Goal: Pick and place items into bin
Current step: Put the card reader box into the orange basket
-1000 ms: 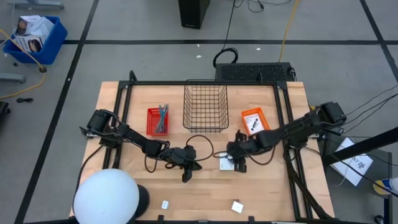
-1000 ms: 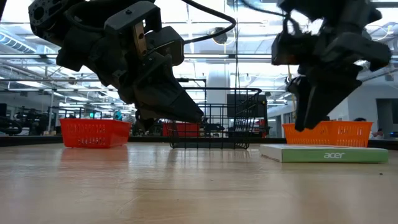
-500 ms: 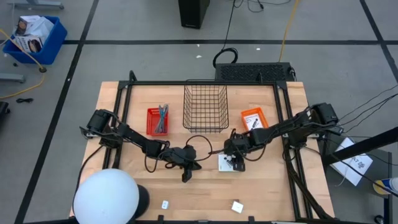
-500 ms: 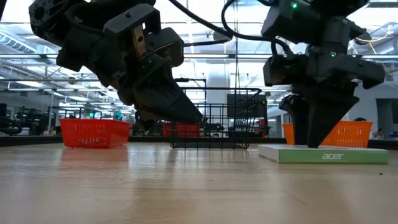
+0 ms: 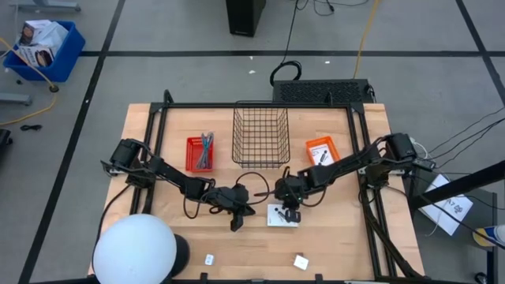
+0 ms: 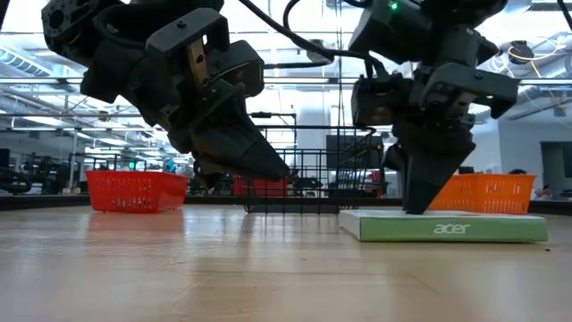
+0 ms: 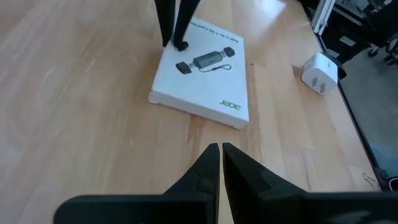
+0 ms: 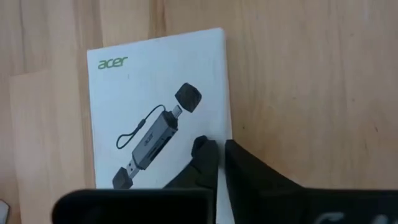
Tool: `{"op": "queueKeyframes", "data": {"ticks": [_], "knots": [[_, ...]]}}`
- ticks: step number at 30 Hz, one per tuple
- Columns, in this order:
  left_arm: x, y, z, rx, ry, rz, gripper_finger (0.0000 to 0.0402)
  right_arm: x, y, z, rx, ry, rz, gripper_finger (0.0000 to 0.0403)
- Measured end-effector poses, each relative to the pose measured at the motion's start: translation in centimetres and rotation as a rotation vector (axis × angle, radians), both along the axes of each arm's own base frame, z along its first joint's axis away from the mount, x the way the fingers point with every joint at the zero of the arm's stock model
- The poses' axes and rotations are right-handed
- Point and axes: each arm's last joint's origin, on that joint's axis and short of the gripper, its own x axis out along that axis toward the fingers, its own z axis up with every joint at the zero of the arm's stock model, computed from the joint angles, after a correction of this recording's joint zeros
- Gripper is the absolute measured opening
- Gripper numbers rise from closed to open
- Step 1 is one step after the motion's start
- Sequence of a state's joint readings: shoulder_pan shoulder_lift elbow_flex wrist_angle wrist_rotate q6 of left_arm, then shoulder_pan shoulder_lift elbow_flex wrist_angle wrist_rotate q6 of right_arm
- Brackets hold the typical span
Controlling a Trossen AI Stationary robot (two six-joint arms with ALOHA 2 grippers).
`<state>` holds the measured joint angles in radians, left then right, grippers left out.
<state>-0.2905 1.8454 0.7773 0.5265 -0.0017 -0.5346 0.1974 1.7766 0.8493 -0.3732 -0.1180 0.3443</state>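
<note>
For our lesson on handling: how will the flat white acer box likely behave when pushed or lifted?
The box lies flat on the table, so it should slide rather than tip. Its crisp edges suggest stiff card. It is probably light, holding a small adapter.

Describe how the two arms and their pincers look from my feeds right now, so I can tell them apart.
Both arms are dark, near-black jointed links with black cables looping from the wrists. The left pincer ends in two slim, matte black fingers tapering to points; its housing shows a tan panel in the low view. The right pincer has the same black tapered fingers, and a small green light glows on its wrist housing in the low view.
</note>
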Motion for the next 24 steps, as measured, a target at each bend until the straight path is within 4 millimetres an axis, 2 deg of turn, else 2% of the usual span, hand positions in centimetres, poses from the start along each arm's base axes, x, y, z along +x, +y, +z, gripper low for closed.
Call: {"op": "queueKeyframes", "data": {"ticks": [7,13,24], "knots": [[0.0,0.0,0.0,0.009,-0.002,-0.006,0.0024,-0.7,0.2,3.9,-0.052,-0.149,-0.044,0.0001],[0.0,0.0,0.0,0.010,-0.002,-0.006,0.0024,-1.8,0.6,6.3,-0.074,-0.206,-0.087,0.0002],[0.2,0.3,0.2,0.025,-0.034,-0.013,0.0024,-2.5,2.7,7.0,-0.051,-0.233,-0.097,0.0001]]}}
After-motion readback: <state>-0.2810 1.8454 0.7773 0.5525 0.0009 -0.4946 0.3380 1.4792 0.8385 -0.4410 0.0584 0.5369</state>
